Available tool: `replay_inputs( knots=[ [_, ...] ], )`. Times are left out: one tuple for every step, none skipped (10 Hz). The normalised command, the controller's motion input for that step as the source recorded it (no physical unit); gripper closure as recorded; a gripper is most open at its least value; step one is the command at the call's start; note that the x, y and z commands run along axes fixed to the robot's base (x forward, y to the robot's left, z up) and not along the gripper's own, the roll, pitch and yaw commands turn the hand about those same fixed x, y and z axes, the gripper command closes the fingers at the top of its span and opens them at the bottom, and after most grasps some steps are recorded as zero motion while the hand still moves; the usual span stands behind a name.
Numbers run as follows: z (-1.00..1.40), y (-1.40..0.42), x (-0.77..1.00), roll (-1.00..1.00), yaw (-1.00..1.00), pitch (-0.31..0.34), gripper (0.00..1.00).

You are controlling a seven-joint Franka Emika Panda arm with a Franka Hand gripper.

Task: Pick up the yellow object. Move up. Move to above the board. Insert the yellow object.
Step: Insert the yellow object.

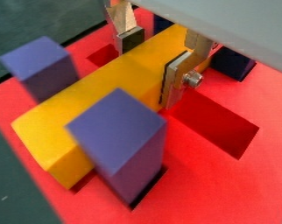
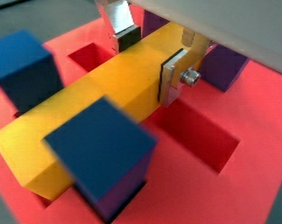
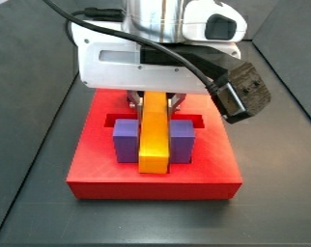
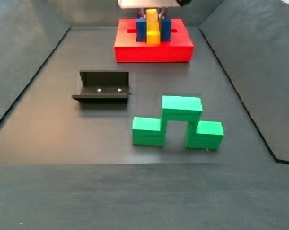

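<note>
Over board [image 3: 106, 174]: tool [image 1: 155, 59] clamps yellow object [image 1: 102, 109] (posts [image 1: 120, 140] flanking closely).

tool [image 3: 155, 96] fingertips on both sides of yellow object [image 3: 153, 135], arm cropped at side-view top

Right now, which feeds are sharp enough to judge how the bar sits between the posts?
In both wrist views the near posts blur badly, though the gripper on the yellow bar stays fairly crisp. A side view is sharp, evenly lit, showing bar and red board. The far side view shows them too small.
</note>
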Motion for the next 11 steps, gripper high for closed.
replay_inputs(
  knots=[
    [-0.08, 0.19, -0.16, 0.00, -0.08, 0.031, 1.00],
    [-0.05, 0.13, -0.19, 0.00, -0.09, 0.001, 1.00],
    [-0.28, -0.01, -0.19, 0.11, 0.00, 0.000, 1.00],
    [-0.46, -0.08, -0.10, 0.22, 0.00, -0.010, 1.00],
    [-0.45, -0.04, 0.05, 0.26, 0.13, 0.074, 1.00],
    [-0.56, -0.14, 0.10, 0.31, 0.15, 0.124, 1.00],
    [-0.60, -0.13, 0.22, 0.26, -0.14, 0.179, 1.00],
    [-0.56, 0.00, 0.27, 0.17, -0.42, 0.194, 1.00],
    [-0.51, -0.04, 0.32, 0.16, -0.44, 0.164, 1.00],
    [-0.45, -0.05, 0.25, 0.14, -0.35, 0.144, 1.00],
    [-0.42, 0.00, 0.00, 0.23, 0.00, 0.163, 1.00]
  ],
)
